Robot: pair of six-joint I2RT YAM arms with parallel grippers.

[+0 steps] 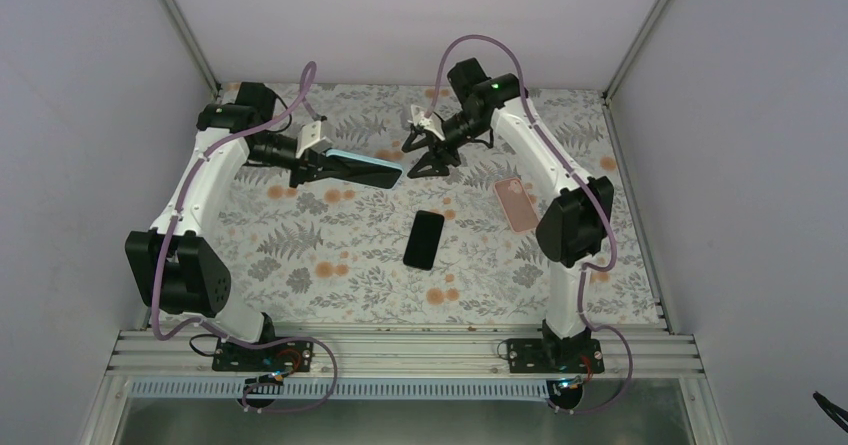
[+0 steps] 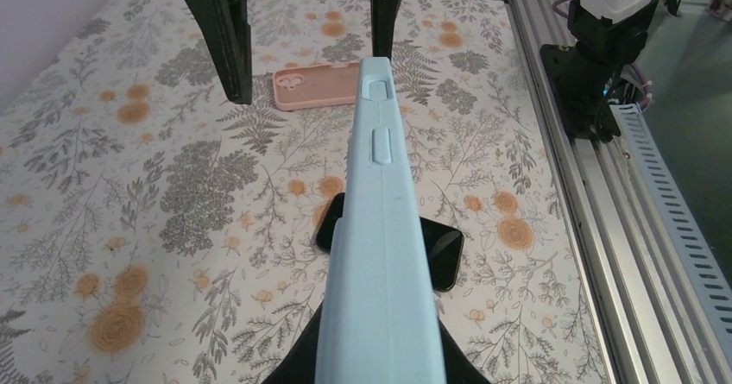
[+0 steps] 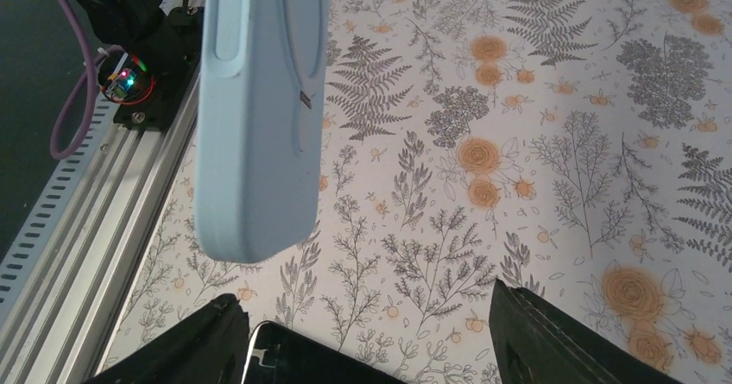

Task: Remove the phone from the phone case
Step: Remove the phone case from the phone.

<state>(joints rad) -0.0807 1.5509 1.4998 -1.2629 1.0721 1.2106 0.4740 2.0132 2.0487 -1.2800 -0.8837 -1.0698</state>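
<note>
Phone case (image 1: 358,168) aloft, black phone (image 1: 424,239) nearby

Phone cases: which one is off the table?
The light blue case: the left gripper is shut on it and holds it in the air. The pink case lies flat on the table.

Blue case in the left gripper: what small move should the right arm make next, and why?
Probably ease the right gripper toward the free end of the blue case and close on it. The left gripper is shut on the case's other end, holding it clear of the table, while the right jaws stand open just short of it, gripping nothing.
</note>
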